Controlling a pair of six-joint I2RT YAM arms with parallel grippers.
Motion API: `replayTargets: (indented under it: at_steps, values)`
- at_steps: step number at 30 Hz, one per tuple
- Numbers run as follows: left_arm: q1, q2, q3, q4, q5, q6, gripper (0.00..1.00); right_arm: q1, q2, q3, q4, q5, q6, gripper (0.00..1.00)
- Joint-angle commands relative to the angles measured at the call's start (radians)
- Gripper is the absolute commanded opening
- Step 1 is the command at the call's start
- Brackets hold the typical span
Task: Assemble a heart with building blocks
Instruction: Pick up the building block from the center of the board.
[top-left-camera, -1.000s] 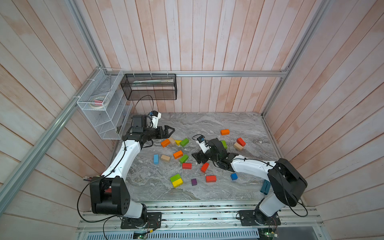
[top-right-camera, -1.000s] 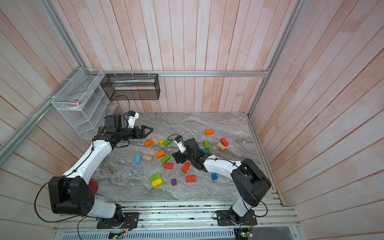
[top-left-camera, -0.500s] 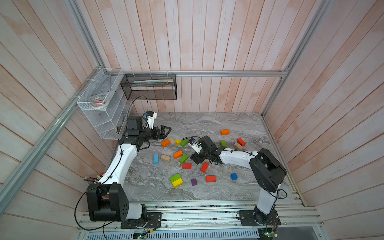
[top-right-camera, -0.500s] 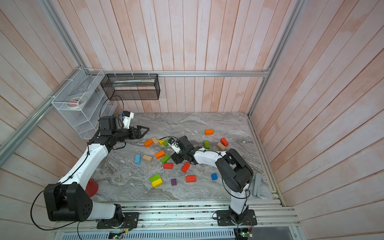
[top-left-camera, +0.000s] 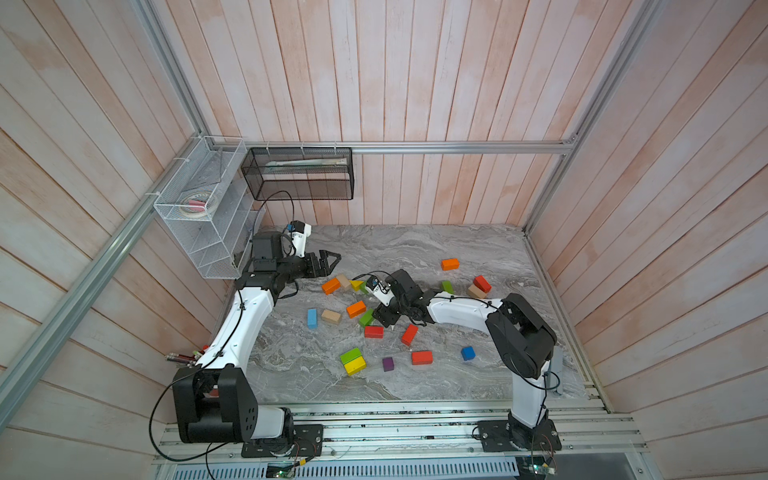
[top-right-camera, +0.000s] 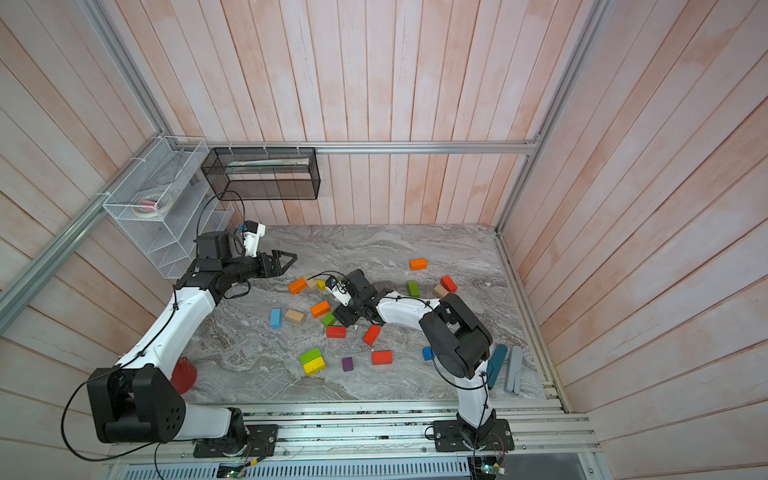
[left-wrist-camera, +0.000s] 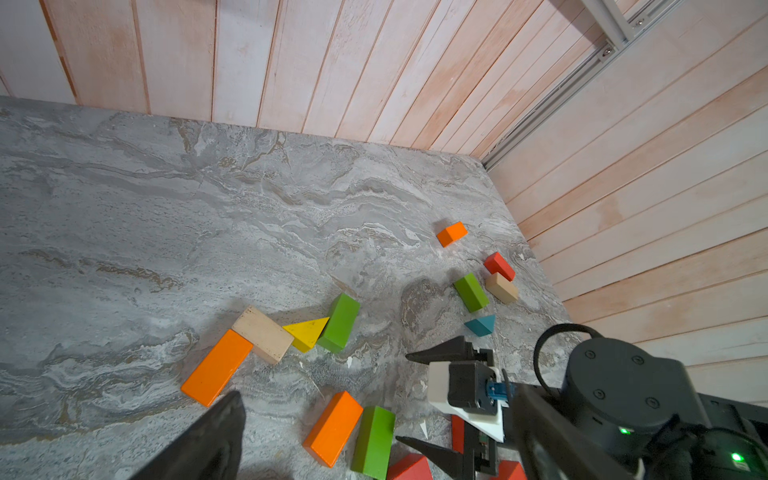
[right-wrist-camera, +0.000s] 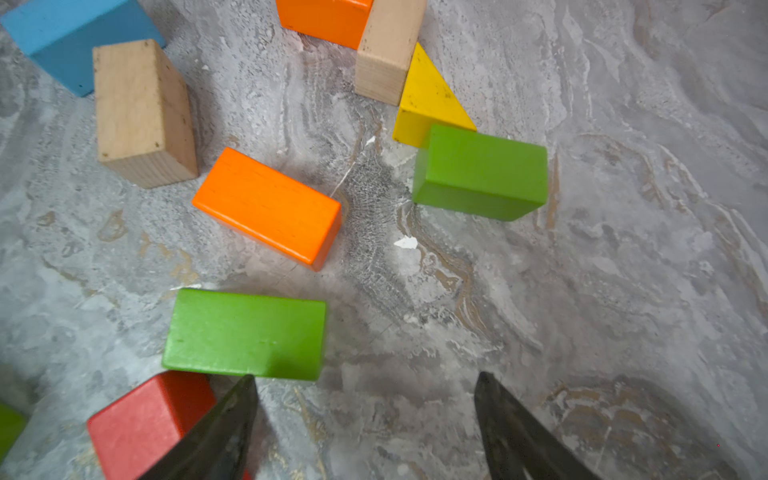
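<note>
In both top views my left tool (top-left-camera: 334, 262) hangs above the counter (top-left-camera: 415, 245) near its far left corner, fingers spread wide and holding nothing. My right tool (top-left-camera: 384, 322) sits low over the middle of the counter. A green brick (top-left-camera: 366, 318) and a red brick (top-left-camera: 373, 331) lie just beside it. The building blocks (top-left-camera: 409, 334) lie scattered across the counter. An orange brick (top-left-camera: 450, 264) sits alone toward the far edge. A purple cube (top-left-camera: 387, 364) and a blue cube (top-left-camera: 468, 353) lie toward the near edge, and a yellow brick (top-left-camera: 355, 366) touches a lime brick (top-left-camera: 349, 355). In a top view a dark-blue bar (top-right-camera: 496, 365) and a grey bar (top-right-camera: 513, 369) lie along the right edge by the near corner.

From my left wrist I see a long orange brick (left-wrist-camera: 218, 368), a tan brick (left-wrist-camera: 262, 334), a yellow wedge (left-wrist-camera: 306, 332) and a second green brick (left-wrist-camera: 340, 322) forming a touching chain. A teal wedge (left-wrist-camera: 481, 325) lies apart from them, closer to the right edge. The right tool (left-wrist-camera: 405, 397) shows here too, its fingers well apart.

From my right wrist, the right tool (right-wrist-camera: 365, 375) is spread over bare counter, pinching nothing. The green brick (right-wrist-camera: 245, 332) lies just past one fingertip, and the red brick (right-wrist-camera: 145, 419) is right beside that same finger. Beyond them a middle orange brick (right-wrist-camera: 270, 205) lies between the green brick and the chain.
</note>
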Motion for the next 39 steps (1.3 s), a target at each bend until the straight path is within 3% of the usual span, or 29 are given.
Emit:
replayTargets:
  at_steps: [1,20,39]
  values:
    - [0.004,-0.014,-0.017,0.025,0.015,-0.005,1.00,0.008,0.003,0.046,0.011,-0.040,0.003,0.82]
    - [0.026,-0.025,-0.033,0.049,0.006,-0.002,1.00,0.073,0.213,0.324,-0.086,-0.060,-0.174,0.84]
    - [0.039,-0.022,-0.034,0.054,0.018,-0.008,1.00,0.080,0.307,0.418,-0.132,0.010,-0.257,0.90]
